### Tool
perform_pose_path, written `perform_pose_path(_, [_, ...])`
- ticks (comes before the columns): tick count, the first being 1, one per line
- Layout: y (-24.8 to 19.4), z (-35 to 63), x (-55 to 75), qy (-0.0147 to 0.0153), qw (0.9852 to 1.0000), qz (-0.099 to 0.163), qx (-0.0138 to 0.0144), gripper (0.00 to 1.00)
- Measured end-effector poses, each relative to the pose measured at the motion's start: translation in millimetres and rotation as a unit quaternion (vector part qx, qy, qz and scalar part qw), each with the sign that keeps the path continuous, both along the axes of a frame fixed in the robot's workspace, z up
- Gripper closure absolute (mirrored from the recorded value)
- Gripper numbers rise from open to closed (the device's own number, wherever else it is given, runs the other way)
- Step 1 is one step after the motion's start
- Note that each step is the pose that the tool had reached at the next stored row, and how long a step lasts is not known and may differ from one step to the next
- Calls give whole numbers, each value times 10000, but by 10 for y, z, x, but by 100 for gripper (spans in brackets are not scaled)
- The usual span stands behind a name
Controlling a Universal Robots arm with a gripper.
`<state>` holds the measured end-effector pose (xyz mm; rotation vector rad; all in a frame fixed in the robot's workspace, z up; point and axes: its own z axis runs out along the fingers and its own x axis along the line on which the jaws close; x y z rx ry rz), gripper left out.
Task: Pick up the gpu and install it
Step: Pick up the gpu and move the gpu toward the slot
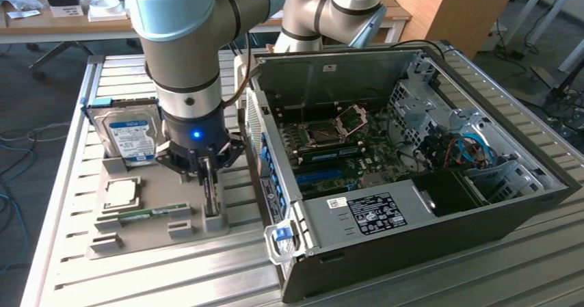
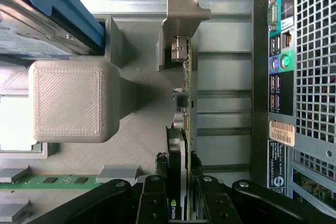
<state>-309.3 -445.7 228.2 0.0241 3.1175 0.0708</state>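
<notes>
1. Down on the gray tray point(image 1: 146, 237), my gripper point(image 1: 208, 177) pinches the gpu point(image 1: 213, 196), which stands on its edge in its slot beside the computer point(image 1: 411, 150).
2. The wrist view shows the gpu's thin edge between my two fingers point(image 2: 155, 202); the exterior view shows the computer's open inside.
3. I count one gpu, one hard drive point(image 1: 128, 132), one memory stick point(image 1: 146, 213), one square chip point(image 1: 122, 192) and one computer.
4. My gripper hides most of the gpu in the exterior view.
</notes>
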Motion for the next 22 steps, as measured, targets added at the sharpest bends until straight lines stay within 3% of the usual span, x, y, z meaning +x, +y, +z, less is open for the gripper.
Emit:
perform_pose_path(15, [0, 2, 1, -3, 10000, 34, 2, 73])
perform_pose_path(22, [0, 112, 0, -1, 10000, 34, 0, 73])
